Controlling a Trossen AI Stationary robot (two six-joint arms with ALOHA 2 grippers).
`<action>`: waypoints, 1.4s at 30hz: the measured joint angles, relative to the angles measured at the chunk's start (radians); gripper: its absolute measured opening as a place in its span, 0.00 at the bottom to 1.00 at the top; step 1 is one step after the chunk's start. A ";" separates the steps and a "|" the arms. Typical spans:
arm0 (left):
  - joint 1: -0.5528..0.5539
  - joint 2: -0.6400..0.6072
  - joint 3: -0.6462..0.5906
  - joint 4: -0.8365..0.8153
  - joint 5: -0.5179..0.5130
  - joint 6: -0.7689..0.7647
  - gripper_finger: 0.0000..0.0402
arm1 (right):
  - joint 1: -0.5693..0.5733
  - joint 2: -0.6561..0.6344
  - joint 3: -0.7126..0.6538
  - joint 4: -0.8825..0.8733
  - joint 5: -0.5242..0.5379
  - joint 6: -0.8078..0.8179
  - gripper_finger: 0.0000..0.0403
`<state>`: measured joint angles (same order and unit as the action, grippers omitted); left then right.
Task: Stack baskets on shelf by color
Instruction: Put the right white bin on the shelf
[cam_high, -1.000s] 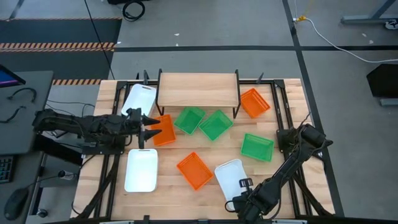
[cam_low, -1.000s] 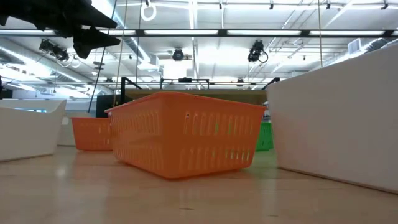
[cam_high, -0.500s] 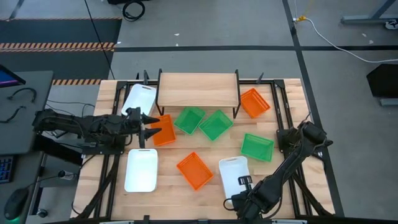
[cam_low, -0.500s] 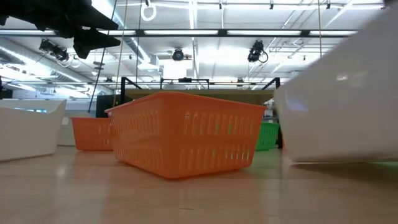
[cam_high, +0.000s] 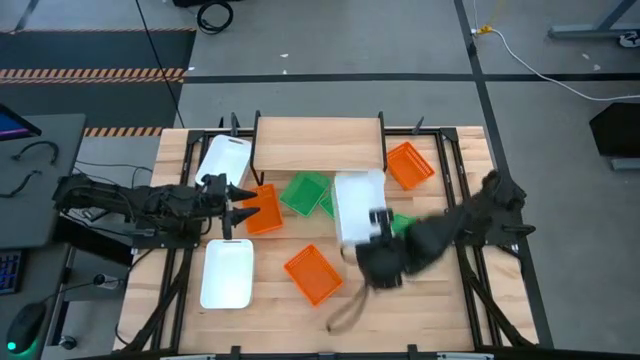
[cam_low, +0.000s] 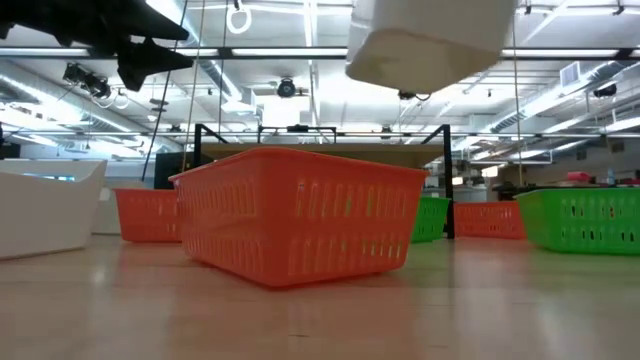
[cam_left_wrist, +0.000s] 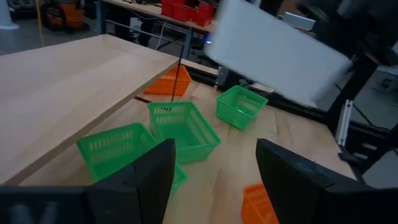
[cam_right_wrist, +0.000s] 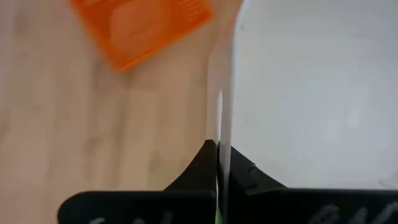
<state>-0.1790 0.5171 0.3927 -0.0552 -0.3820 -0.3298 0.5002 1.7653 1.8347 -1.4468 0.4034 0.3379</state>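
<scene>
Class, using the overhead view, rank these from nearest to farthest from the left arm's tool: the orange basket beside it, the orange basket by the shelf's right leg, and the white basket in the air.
1. Orange basket, right at the left tool.
2. Lifted white basket, mid-table, held by the right tool.
3. Orange basket, far right of the shelf.

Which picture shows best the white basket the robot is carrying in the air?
The high view: the white basket shows whole, lifted by the right gripper near the shelf. The low view shows its underside, the left wrist view a blurred side, the right wrist view its pinched wall.
</scene>
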 joint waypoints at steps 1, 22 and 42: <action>-0.005 0.000 0.000 0.001 0.000 0.000 0.58 | -0.038 -0.019 0.000 0.004 0.000 -0.034 0.00; -0.022 0.000 0.000 0.000 -0.017 0.002 0.58 | -0.745 -0.098 -0.001 0.178 -0.280 -0.594 0.00; -0.022 -0.001 0.000 0.010 -0.018 0.023 0.58 | -0.923 -0.056 -0.082 0.146 -0.427 -0.656 0.06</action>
<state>-0.2005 0.5163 0.3923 -0.0451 -0.4000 -0.3065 -0.4225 1.7093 1.7529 -1.3004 -0.0238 -0.3180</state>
